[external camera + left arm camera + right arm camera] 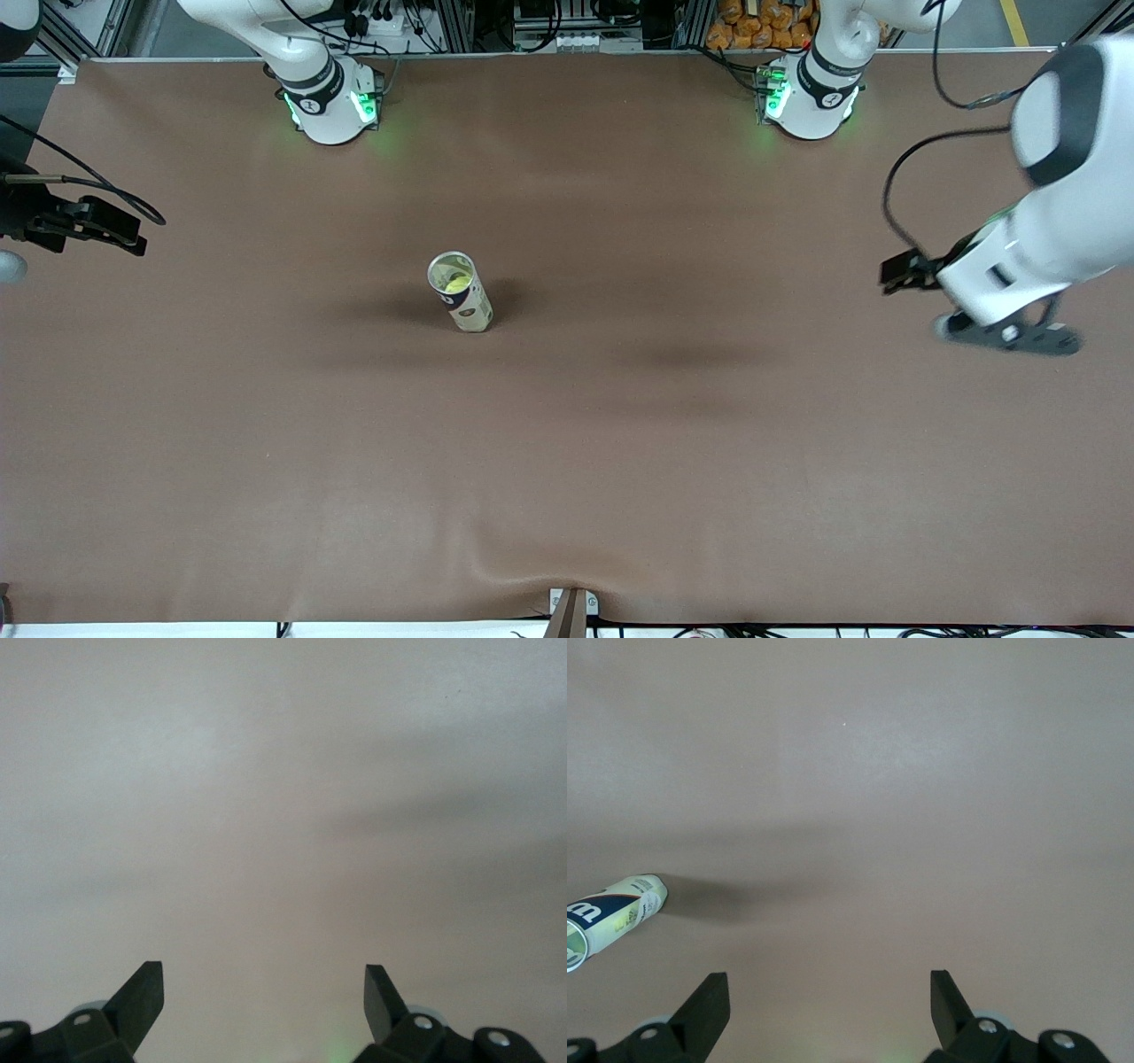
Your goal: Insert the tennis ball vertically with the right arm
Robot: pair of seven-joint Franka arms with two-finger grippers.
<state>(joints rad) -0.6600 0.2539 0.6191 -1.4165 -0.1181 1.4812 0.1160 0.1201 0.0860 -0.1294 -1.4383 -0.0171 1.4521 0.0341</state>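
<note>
In the front view we see the ball can (461, 293) standing upright near the middle of the brown table (620, 443), its mouth open upward and a yellow-green tennis ball (457, 284) already sitting inside, a little below the rim. We judge the ball to be light, springy and fuzzy, easy to pinch across its widest part; the can looks thin-walled, light and tall for its base, so a sideways knock could tip it. Any approach should come straight down over the mouth. The right arm (306, 66) hangs almost still over its own end of the table, and only dark parts of its wrist show at the frame edge; the left arm (1045, 239) waits over its end. Both are well apart from the can, with open table all round it and the table edges distant.

In the left wrist view the left gripper (264, 988) hangs over bare table, fingers spread wide, holding nothing.

In the right wrist view the right gripper (830, 988) is likewise spread wide and empty, over bare table, with the can (607, 914) showing at the picture's edge, well apart from the fingertips (713, 992). The ball is not visible here. We judge the insertion itself done, with ample room for the arm to move clear.
</note>
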